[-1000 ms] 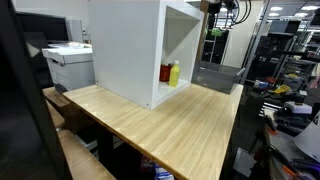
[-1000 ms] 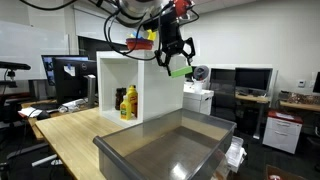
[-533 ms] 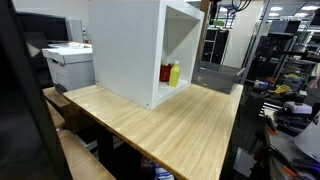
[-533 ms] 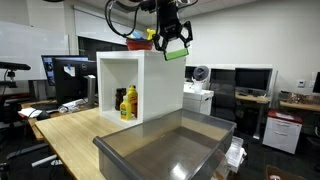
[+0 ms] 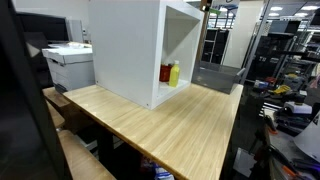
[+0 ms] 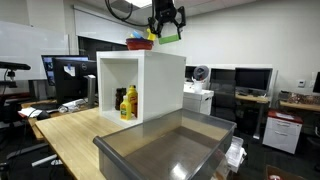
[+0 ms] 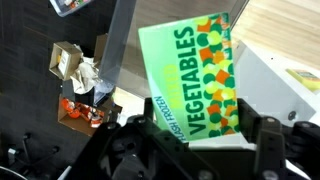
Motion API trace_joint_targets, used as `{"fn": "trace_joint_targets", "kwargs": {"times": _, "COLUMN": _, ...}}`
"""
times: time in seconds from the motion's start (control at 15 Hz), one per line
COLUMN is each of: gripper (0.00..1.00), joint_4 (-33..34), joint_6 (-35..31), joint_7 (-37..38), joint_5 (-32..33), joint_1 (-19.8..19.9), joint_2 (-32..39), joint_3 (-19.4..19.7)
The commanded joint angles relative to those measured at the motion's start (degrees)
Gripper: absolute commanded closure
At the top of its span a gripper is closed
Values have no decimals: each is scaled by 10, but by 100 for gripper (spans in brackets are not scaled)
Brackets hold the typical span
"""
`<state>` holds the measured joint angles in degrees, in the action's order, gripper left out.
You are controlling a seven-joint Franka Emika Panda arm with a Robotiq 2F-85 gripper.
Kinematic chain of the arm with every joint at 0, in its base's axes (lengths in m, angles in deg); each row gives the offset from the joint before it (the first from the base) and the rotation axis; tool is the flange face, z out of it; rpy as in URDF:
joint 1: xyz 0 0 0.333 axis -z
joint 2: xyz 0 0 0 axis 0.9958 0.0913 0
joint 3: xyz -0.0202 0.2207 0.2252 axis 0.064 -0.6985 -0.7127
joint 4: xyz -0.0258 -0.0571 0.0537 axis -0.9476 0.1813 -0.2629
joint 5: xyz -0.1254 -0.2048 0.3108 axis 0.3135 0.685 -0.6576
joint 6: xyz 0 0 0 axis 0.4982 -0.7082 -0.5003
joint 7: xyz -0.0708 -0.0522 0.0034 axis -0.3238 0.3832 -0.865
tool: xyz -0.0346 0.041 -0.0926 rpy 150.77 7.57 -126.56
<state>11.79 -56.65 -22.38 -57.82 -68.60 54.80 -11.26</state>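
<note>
Gripper [image 6: 166, 28] is clamped on the green VEGETABLES box [image 7: 195, 80], held just under the fingers. White cabinet [image 6: 160, 85] is seen right below it. Red and yellow items [image 6: 140, 42] are set on the cabinet top just beside. Bottles [image 6: 127, 102] are shelved lower down. Grey bin [image 6: 170, 150] is placed well below.

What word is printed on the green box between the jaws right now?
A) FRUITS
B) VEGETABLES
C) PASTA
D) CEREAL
B: in the wrist view, the green box held between the jaws carries the word VEGETABLES in large green letters along its face.
</note>
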Motion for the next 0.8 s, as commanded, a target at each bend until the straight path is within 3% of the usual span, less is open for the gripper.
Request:
{"fn": "trace_joint_targets", "kwargs": {"times": 0.0, "gripper": 47, "joint_4": 55, "joint_6": 33, "joint_7": -5, "joint_5": -26, "joint_1": 1, "joint_2": 19, "joint_3": -6}}
{"fn": "trace_joint_targets", "kwargs": {"times": 0.73, "gripper": 47, "joint_4": 89, "joint_6": 22, "joint_7": -23, "joint_5": -24, "joint_1": -37, "joint_2": 9, "joint_3": -54}}
